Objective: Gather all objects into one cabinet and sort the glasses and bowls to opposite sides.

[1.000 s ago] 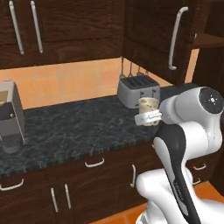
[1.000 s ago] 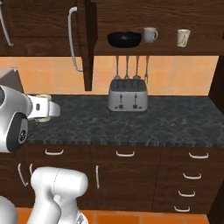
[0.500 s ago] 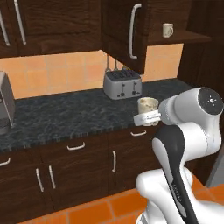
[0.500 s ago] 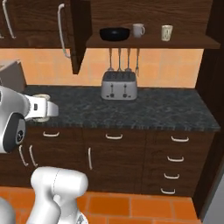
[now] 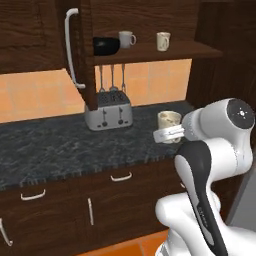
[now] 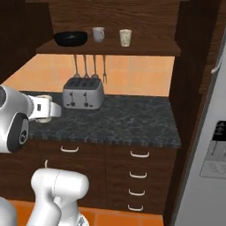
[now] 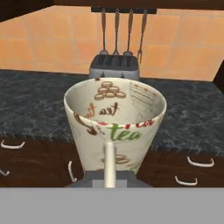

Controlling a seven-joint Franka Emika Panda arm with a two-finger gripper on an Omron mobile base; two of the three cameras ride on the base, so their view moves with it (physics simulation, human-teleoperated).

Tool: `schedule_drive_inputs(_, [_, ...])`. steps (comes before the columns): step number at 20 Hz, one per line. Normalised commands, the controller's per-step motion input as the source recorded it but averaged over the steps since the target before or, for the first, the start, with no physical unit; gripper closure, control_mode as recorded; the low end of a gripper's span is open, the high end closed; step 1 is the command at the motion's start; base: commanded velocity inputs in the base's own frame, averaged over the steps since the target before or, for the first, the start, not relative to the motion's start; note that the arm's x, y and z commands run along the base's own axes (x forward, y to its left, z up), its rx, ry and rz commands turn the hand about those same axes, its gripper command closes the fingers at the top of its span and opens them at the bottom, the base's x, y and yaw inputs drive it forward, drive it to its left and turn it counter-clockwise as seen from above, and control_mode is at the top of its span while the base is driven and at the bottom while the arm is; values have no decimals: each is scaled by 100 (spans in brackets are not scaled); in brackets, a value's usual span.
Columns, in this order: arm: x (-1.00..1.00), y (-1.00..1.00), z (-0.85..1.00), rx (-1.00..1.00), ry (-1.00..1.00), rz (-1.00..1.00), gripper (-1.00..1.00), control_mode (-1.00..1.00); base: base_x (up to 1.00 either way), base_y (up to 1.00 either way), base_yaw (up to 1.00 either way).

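1. The pincer [image 5: 165, 134] is closed on a cream cup [image 5: 169, 120], gripping it below the rim and carrying it upright in the air above the front edge of the dark speckled table [image 5: 60, 145].
2. In the hand view the held cup [image 7: 115, 127] faces the camera with its mouth open upward; its handle [image 7: 109, 164] runs up its near wall, and printed tea lettering shows inside and out.
3. From the right base view the same cup [image 6: 43, 97] sits just past the white wrist, left of the toaster [image 6: 83, 92].
4. The wall cabinet [image 5: 150, 20] has its door [image 5: 82, 55] swung open, the long white bar handle [image 5: 71, 47] on the door's edge.
5. On the cabinet shelf [image 6: 110, 47] the black bowl [image 6: 70, 38] lies at the left end.
6. The pale grey mug [image 6: 98, 34] stands just right of the bowl, handle visible.
7. A second cream cup [image 6: 125, 38] stands right of the mug, a small gap between them.
8. Utensils [image 6: 89, 66] hang on the orange wall below the shelf, above the toaster.
9. Drawer cabinets [image 6: 139, 176] with small white handles run under the table.
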Motion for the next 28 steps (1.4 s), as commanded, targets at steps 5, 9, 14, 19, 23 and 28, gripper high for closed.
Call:
schedule_drive_inputs(5, [0,0,0,0,0,0,100,100,83,-11,0])
schedule_drive_inputs(9, [0,0,0,0,0,0,100,100,86,-23,0])
schedule_drive_inputs(14, [0,0,0,0,0,0,100,100,24,-76,0])
schedule_drive_inputs(19, [0,0,0,0,0,0,100,100,94,8,-4])
schedule_drive_inputs(23, [0,0,0,0,0,0,100,100,100,9,-7])
schedule_drive_inputs(28, [0,0,0,0,0,0,100,100,25,-2,0])
